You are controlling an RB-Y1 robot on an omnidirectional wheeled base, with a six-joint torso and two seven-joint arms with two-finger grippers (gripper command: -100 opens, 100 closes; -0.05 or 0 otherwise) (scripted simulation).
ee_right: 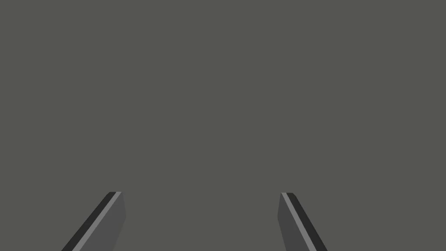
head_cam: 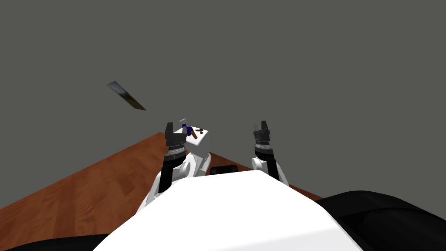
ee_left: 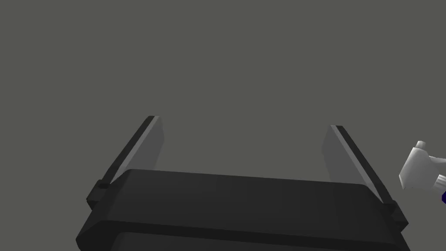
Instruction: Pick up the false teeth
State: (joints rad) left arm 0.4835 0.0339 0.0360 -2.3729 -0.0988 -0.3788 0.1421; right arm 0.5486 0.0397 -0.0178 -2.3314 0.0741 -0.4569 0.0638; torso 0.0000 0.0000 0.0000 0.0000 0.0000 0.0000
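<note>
1. On top of a small white box-shaped stand (head_cam: pixel 204 144), ahead of me on the brown wooden floor (head_cam: pixel 87 191), several little items are lying close together: a pale grey-white piece (head_cam: pixel 183 121), a dark blue piece (head_cam: pixel 188 130), a short brown stick (head_cam: pixel 194 135) and a tiny dark reddish lump (head_cam: pixel 201 130).
2. I am judging the reddish lump to be the false teeth. It is too small for me to be sure, but it is resting on the stand's top, near the edge farther from my left arm.
3. My left gripper (ee_left: pixel 244 123) is hovering just beside the stand with its two blade-like fingers standing apart and nothing between them. Its wrist view is catching the pale grey-white piece off to one side of the fingers, not the teeth.
4. My right gripper (ee_right: pixel 201 193) is hanging well apart from the stand, with its fingers likewise spread and empty, facing a plain grey wall.
5. By my reading, the task is only beginning: the robot is standing within reach, but nothing is being grasped or lifted yet.
6. What is remaining is lining the left gripper over the teeth, lowering it, closing on them and raising them clear of their neighbours.
</note>
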